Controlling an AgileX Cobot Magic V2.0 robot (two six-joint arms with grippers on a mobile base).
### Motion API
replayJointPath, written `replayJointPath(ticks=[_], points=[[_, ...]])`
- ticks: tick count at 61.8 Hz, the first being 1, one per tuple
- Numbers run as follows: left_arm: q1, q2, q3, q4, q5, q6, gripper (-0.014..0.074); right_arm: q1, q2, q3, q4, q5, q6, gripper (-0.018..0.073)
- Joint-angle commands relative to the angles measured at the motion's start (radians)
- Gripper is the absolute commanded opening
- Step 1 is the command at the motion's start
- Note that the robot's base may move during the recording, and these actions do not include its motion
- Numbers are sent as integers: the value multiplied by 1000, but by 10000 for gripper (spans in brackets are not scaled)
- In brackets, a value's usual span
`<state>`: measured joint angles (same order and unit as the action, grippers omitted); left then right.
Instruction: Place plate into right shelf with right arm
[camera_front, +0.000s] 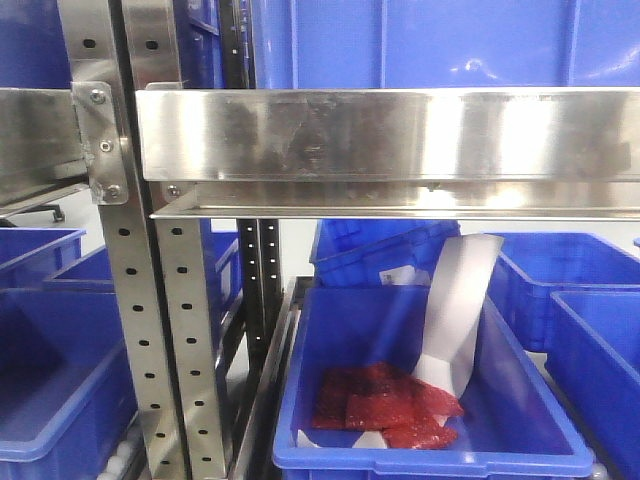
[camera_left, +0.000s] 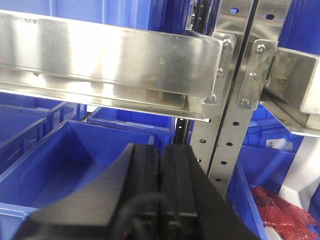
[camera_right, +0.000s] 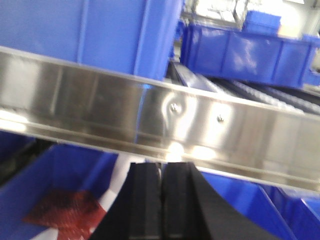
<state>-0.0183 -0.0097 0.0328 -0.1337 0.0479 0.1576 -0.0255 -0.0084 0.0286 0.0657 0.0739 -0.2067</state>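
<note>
No plate shows in any view. My left gripper (camera_left: 160, 146) is shut and empty, held over a blue bin (camera_left: 50, 165) below the steel shelf rail (camera_left: 110, 60). My right gripper (camera_right: 160, 164) is shut with nothing seen between its fingers, just below another steel shelf rail (camera_right: 175, 120). Neither gripper shows in the front view. There the right shelf's steel rail (camera_front: 390, 135) crosses the top, with a blue bin (camera_front: 430, 462) under it.
The bin under the right shelf holds red packets (camera_front: 385, 405) and a white curled sheet (camera_front: 460, 300). A perforated steel post (camera_front: 165, 330) divides left and right bays. More blue bins (camera_front: 40, 390) stand left, right and on the upper shelf (camera_right: 100, 30).
</note>
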Motion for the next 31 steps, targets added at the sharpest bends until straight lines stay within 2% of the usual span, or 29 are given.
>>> replayJointPath(ticks=[1, 31], points=[[-2, -10, 10, -8, -90, -7, -128, -7, -21, -15, -12, -64, -2, 53], [-2, -10, 10, -8, -90, -7, -128, -7, -21, -15, -12, -65, -2, 53]])
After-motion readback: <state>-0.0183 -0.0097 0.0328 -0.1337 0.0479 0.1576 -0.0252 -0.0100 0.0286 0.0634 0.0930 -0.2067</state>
